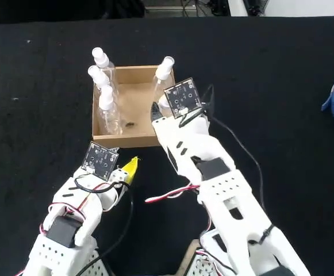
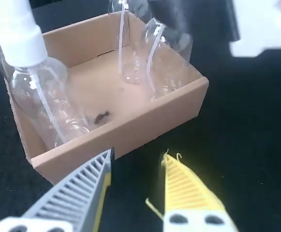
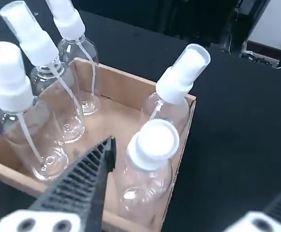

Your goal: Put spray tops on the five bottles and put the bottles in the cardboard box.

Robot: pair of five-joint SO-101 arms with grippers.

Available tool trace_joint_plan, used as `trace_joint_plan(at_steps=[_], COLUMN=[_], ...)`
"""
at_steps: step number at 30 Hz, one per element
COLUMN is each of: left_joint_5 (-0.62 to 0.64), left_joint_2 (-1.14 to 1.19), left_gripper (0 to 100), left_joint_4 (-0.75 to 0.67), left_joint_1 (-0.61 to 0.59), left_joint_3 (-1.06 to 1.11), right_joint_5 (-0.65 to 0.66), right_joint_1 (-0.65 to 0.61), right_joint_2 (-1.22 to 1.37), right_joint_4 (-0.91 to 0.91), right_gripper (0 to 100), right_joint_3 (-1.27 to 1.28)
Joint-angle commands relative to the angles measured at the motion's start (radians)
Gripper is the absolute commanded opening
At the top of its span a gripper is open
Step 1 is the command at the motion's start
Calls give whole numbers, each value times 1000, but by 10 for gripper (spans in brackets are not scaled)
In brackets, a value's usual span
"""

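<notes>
1. left gripper (image 2: 136, 181): low over the black table (image 1: 281, 69), just beside the near wall of the cardboard box (image 2: 130, 128). The grey and yellow fingers are parted a moderate way with nothing between them. The arm is folded back with its wrist aimed at the box, and I judge it parked clear of the work.

2. cardboard box: open-topped, mid-table. It holds all five bottles, each standing and each fitted with a white spray top.

3. first bottle (image 3: 34, 140), second bottle (image 3: 58, 92), third bottle (image 3: 80, 53): ranged close together along the box's left wall in the high view, probably to leave room on the other side.

4. fourth bottle (image 3: 171, 108): far right corner, leaning a little.

5. fifth bottle (image 3: 145, 179): near right corner, just beside the fourth, standing unsupported on the box floor.

6. right gripper (image 3: 198, 179): above the box's right side, jaws spread wide to either side of the fifth bottle and gripping nothing. This fits a bottle just set down. The arm is stretched forward with its wrist tipped downward.

7. Status: the task looks complete or nearly so.
</notes>
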Motion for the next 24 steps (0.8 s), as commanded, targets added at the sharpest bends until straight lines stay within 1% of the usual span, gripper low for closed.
trace_joint_plan(at_steps=[1, 6, 10, 12, 13, 15, 19, 20, 21, 22, 24], left_joint_5=[2, 2, 2, 2, 2, 6, 0, 0, 2, 2, 0], left_joint_2=[-11, -11, -11, -11, -11, -11, -11, -11, -11, -11, -11], left_gripper=[30, 30, 30, 30, 30, 30, 30, 30, 30, 30, 30], left_joint_4=[-26, -25, -26, -26, -25, -20, -6, 12, 41, 78, 173], left_joint_1=[-1, -1, -1, -1, -1, -2, 8, 2, 2, 1, 1], left_joint_3=[-28, -28, -28, -28, -28, -28, -38, -48, -67, -88, -153], right_joint_5=[0, 0, -2, -5, -5, -6, -5, -5, -6, -6, -6], right_joint_1=[0, 0, 5, 35, 52, 100, 181, 201, 221, 244, 288], right_joint_2=[-62, -62, -67, -70, -70, -70, -70, -70, -70, -71, -93], right_joint_4=[9, 34, 140, 199, 238, 321, 420, 431, 436, 450, 493], right_gripper=[492, 492, 491, 471, 437, 325, 18, 9, 45, 57, 21], right_joint_3=[-134, -208, -315, -384, -420, -479, -521, -521, -513, -507, -499])
